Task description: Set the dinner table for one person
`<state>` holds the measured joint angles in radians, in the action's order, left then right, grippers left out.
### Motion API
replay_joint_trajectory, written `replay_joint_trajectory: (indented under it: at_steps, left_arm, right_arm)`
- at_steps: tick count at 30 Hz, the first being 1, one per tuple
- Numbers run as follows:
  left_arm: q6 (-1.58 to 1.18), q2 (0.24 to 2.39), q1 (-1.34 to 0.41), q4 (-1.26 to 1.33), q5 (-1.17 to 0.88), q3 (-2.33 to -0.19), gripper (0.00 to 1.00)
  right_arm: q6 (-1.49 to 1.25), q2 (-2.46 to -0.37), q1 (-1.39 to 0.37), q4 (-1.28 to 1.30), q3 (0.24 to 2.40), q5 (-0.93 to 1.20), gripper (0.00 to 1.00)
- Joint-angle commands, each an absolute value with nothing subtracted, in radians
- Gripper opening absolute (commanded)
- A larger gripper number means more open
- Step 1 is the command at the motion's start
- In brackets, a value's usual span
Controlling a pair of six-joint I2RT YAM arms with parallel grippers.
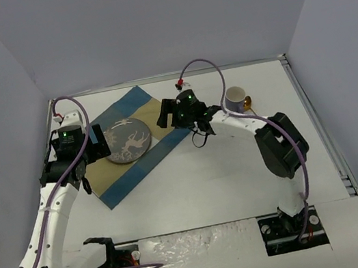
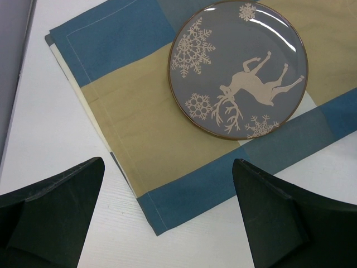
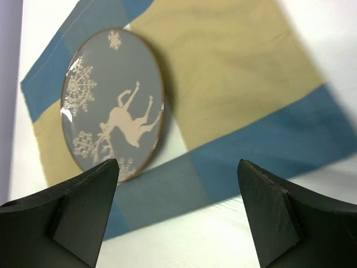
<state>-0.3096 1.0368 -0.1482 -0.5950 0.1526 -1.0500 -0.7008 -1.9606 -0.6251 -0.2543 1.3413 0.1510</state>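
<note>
**Status of the place setting**

1. We find the dinner table (image 1: 209,184) lying flat in front of both arm bases. It carries every item in view.
2. A blue-and-tan placemat (image 1: 145,169) lies on the left half of the table, set at an angle to the table edges. We judge this step complete.
3. A grey plate (image 1: 127,140) with a reindeer and snowflakes rests flat on the placemat, inside its borders. We judge this step complete as well.
4. A mug (image 1: 235,100) stands upright on the bare table at the far right, well apart from the placemat. We judge that it is not yet in position beside the plate.
5. We see a gold spoon beside the mug, but no fork, knife or napkin in any view (whether the task requires them cannot be determined here).

**Pincer state**

- The left gripper (image 2: 167,164) hangs over the left end of the placemat, with its jaws spread wide and nothing between them.
- The right gripper (image 3: 177,163) hangs over the far right side of the placemat, pointing toward the plate, jaws wide and empty.

**Remaining work (estimate)**

We rate the setting as roughly half done, with the mug and spoon as the obvious outstanding items.
</note>
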Motion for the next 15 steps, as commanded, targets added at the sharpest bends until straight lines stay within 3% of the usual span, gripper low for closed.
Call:
replay_joint_trajectory:
  at_steps: [1,10,15]
  left_arm:
    - [-0.299,1.051,-0.137,-0.550,0.116,-1.082,0.97]
    - [-0.300,1.075,-0.133,-0.552,0.094,-1.087,0.97]
    - [-0.299,1.084,-0.132,-0.552,0.080,-1.088,0.97]
  right_arm:
    - [-0.442,-1.745,-0.545,-0.103,1.300,-0.040,0.84]
    - [-0.238,-1.536,-0.361,0.050,1.184,-0.236,0.79]
    - [-0.225,-1.519,-0.257,0.063,1.152,-0.206,0.79]
